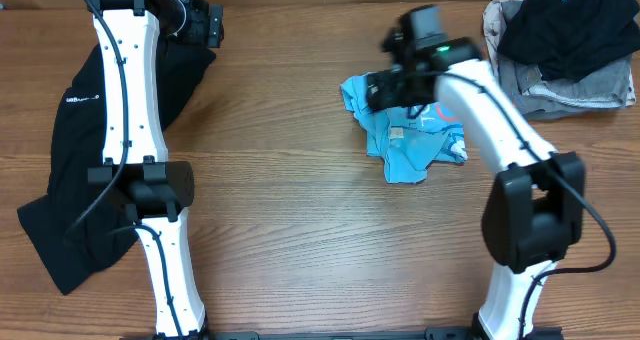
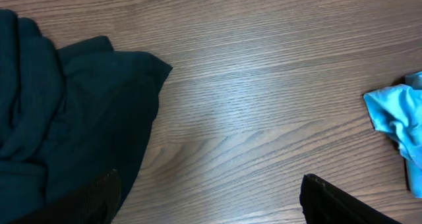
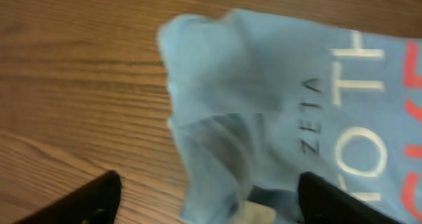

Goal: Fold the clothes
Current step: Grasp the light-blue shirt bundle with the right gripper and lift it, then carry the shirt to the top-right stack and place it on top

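Observation:
A light blue T-shirt [image 1: 410,140] with white and red printed text lies crumpled at the table's middle right. In the right wrist view its fabric [image 3: 264,105] covers most of the frame, with bare wood at the left. My right gripper [image 1: 385,88] [image 3: 208,201] hovers open over the shirt's left edge, its fingers wide apart on either side of a fold, gripping nothing. My left gripper [image 1: 205,25] [image 2: 211,201] is open and empty at the far left, above bare wood beside a black garment [image 1: 70,170] [image 2: 66,118]. The blue shirt's edge shows at the right of the left wrist view [image 2: 399,118].
A pile of black and grey clothes [image 1: 565,45] sits at the far right corner. The black garment spreads along the table's left side under the left arm. Bare wood lies between the two arms.

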Available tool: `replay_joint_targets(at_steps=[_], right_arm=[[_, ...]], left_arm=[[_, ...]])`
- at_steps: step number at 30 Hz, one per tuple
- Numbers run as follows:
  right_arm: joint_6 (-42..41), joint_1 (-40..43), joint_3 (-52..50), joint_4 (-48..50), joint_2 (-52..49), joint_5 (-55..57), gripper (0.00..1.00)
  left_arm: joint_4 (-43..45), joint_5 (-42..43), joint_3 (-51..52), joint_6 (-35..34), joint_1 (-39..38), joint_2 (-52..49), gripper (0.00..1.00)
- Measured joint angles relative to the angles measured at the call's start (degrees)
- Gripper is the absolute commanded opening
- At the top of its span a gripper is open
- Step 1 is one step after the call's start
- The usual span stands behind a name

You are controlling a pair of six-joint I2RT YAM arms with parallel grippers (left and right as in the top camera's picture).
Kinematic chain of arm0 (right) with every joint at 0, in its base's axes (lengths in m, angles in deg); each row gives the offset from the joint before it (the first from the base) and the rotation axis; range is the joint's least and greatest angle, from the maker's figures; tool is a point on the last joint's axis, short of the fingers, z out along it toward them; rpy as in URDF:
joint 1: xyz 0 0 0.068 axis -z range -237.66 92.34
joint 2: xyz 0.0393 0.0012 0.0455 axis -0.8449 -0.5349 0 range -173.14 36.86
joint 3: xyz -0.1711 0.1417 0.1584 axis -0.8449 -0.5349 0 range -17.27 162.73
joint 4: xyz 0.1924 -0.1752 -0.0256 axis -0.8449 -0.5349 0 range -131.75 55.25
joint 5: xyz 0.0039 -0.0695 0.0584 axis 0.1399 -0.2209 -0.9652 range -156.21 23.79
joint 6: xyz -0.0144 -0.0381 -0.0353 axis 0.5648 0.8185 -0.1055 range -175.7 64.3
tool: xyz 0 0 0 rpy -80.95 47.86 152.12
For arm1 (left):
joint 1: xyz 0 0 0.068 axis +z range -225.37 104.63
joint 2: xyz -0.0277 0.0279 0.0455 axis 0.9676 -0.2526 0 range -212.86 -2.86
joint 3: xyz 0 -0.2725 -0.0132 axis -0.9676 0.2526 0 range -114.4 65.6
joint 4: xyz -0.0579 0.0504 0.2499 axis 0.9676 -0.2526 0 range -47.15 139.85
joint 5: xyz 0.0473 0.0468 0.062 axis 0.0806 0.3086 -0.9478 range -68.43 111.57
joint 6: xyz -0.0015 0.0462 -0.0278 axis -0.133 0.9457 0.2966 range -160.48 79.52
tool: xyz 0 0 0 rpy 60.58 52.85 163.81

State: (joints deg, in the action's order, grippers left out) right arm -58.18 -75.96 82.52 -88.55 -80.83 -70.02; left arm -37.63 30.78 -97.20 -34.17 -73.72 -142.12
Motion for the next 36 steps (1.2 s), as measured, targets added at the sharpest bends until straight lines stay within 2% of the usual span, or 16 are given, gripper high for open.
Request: replay_joint_targets(at_steps=[8,15,18,20,24,25,27,28,32,36], right_arm=[[-3.1,-3.9,0.0,1.3,-6.9,13.3,1.00],[-2.4,-3.5,0.0,-0.9,-11.2,13.6,0.98],[-2.0,-3.7,0.0,-1.4,-11.4,12.8,0.92],[-1.7,-3.7,-0.1,-1.3,-11.4,11.9,0.81],[-2.1,-3.6,-0.6,-1.9,-11.4,11.8,0.50],[-2.6,-3.6,-0.7,-2.3,-11.4,12.3,0.40],[-4.3,-3.6,-0.8,-2.9,-11.3,13.7,0.11],[-5.6,-3.6,-0.8,-3.2,-11.3,14.6,0.04],[-9.0,-3.6,-0.7,-4.9,-10.8,16.3,0.04],[-10.6,-3.1,1.2,-11.8,-10.8,18.3,0.04]], left_arm=[[0.0,0.0,0.0,0.0,0.0,0.0,0.89],[-0.1,0.0,0.0,0.0,0.0,0.0,0.89],[-0.1,0.0,0.0,0.0,0.0,0.0,0.89],[-0.1,0.0,0.0,0.0,0.0,0.0,0.89],[-0.1,0.0,0.0,0.0,0.0,0.0,0.90],[-0.1,0.0,0.0,0.0,0.0,0.0,0.90],[-0.1,0.0,0.0,0.0,0.0,0.0,0.90],[-0.1,0.0,0.0,0.0,0.0,0.0,0.90],[-0.1,0.0,0.0,0.0,0.0,0.0,0.90],[-0.1,0.0,0.0,0.0,0.0,0.0,0.90]])
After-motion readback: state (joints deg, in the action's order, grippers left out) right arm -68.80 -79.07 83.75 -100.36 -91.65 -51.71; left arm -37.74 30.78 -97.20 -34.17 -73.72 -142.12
